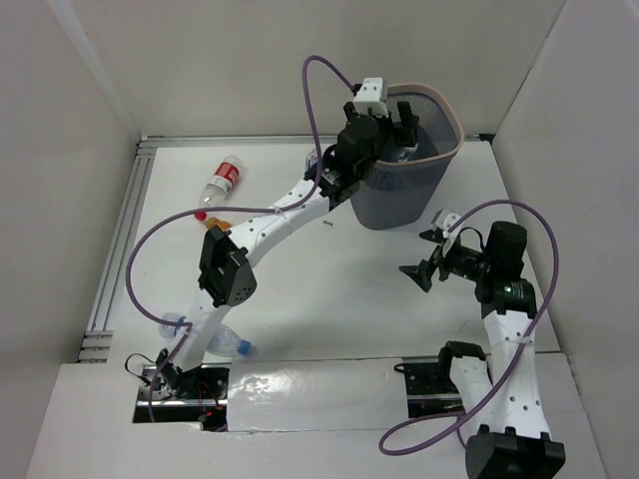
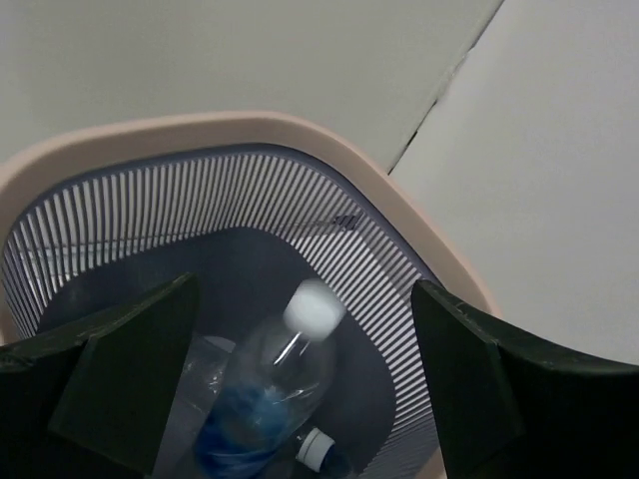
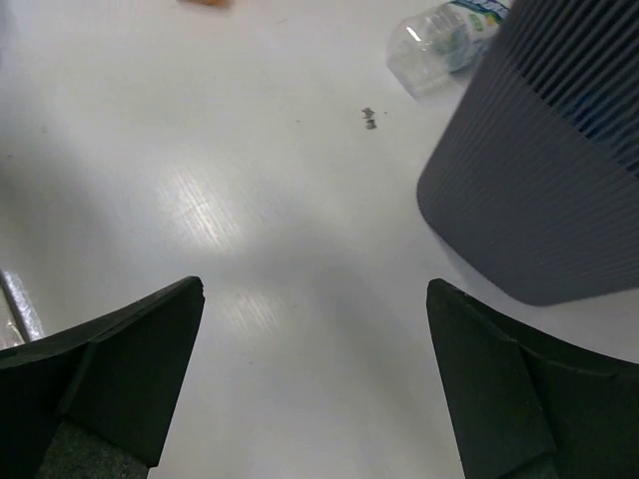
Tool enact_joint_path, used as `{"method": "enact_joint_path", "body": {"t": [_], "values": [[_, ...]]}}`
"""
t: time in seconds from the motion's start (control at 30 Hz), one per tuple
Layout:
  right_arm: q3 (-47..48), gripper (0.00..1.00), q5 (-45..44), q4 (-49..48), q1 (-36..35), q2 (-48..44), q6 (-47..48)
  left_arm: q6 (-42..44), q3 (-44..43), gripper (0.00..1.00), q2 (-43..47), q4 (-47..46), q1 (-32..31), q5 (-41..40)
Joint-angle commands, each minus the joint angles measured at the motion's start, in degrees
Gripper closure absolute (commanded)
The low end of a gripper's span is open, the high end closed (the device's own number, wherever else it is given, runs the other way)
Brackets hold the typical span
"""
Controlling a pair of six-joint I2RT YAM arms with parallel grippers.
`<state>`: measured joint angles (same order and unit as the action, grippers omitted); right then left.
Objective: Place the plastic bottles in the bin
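Note:
The bin [image 1: 414, 175] stands at the far middle-right. My left gripper [image 1: 387, 125] hangs open over its mouth. In the left wrist view my open gripper [image 2: 305, 299] looks down into the bin [image 2: 329, 150], where a blurred blue-label bottle [image 2: 265, 394] lies free between the fingers, beside another bottle's cap [image 2: 315, 446]. A red-label bottle [image 1: 222, 180] lies at the far left. A clear bottle [image 1: 228, 344] lies by the left arm's base. Another bottle [image 3: 444, 40] lies beside the bin [image 3: 539, 170]. My right gripper [image 1: 424, 251] is open and empty above the table [image 3: 315, 289].
White walls enclose the table on three sides. A metal rail [image 1: 115, 249] runs along the left edge. A small orange and red object [image 1: 207, 217] lies near the left arm's elbow. Purple cables loop over both arms.

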<state>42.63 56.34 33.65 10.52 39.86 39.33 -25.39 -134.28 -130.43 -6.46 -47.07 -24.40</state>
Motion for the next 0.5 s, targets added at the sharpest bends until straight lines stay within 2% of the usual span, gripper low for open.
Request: {"method": "enact_joint_path", "body": {"t": [0.0, 0.1, 0.13, 0.2, 0.23, 0.27, 0.33, 0.37, 0.43, 0.47], "values": [[-1.8, 0.01, 7.1, -3.7, 0.3, 0.4, 1.4, 2.9, 0.2, 0.00, 7.9, -5.8, 0.7, -1.1], [-2.6, 0.01, 7.7, -6.9, -3.3, 5.0, 0.8, 4.8, 5.8, 0.00, 13.9, -6.4, 1.2, -0.6], [-1.9, 0.01, 4.6, -7.6, -5.2, 6.4, 0.8, 5.3, 8.1, 0.00, 19.5, -6.9, 1.2, -0.6], [-1.1, 0.01, -0.1, -9.4, -13.8, 10.1, 1.5, 6.0, 17.9, 0.00, 26.3, -6.9, 1.2, -0.6], [-0.4, 0.03, -5.6, -11.0, -17.3, 11.2, 1.5, 6.0, 21.7, 0.00, 34.0, -6.9, 1.8, -0.6], [-0.4, 0.04, -8.5, -12.2, -24.3, 12.2, 0.8, 6.0, 30.0, 0.00, 38.1, -6.3, 1.8, -2.1], [-0.4, 0.12, -15.9, -17.4, -31.0, 15.3, -1.2, 4.4, 38.8, 0.00, 46.5, -2.9, 3.6, -4.1], [0.2, 0.14, -16.6, -19.0, -34.1, 16.6, -3.3, 2.6, 46.9, 0.00, 54.7, -0.8, 3.6, -8.0], [1.9, 0.21, -21.1, -22.9, -37.3, 21.4, -5.9, -0.6, 54.3, 0.00, 62.5, 8.3, 4.1, -12.1], [2.6, 0.24, -23.0, -24.1, -40.3, 23.2, -9.1, -6.2, 60.0, 0.00, 69.5, 12.6, 4.7, -16.7]]}}
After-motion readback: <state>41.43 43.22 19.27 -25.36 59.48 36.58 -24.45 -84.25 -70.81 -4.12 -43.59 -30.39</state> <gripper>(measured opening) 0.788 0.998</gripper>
